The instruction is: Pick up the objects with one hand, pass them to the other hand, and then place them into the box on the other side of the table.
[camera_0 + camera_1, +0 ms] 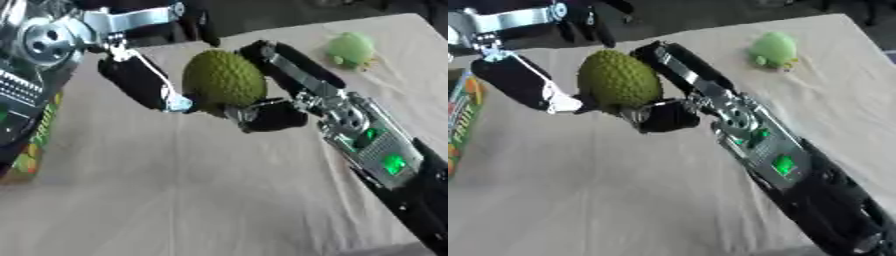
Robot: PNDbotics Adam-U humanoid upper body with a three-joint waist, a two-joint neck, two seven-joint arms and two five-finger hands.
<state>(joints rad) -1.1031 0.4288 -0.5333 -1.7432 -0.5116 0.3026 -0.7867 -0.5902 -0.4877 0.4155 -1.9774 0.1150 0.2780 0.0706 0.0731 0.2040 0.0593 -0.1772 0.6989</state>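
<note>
The durian (224, 80) is held in the air above the table (201, 190), near its far left part, between both hands. The right hand (278, 105) has its fingers behind the fruit and its thumb curled under the lower right side, gripping it. The left hand (140, 82) touches the fruit's left side; whether its fingers are closed round the fruit cannot be told.

Step in hand, as judged: the pass from right hand to left.
- Close the left hand fully round the fruit before the right hand lets go.
- Open the right hand slowly; the rind is bumpy and round, so it may roll.
- Then carry it to the box (35, 145) at the left edge.

The box is cut off by the frame and partly hidden by the left arm; its opening does not show. A pale green toy (352, 49) lies far right, its form unclear.
</note>
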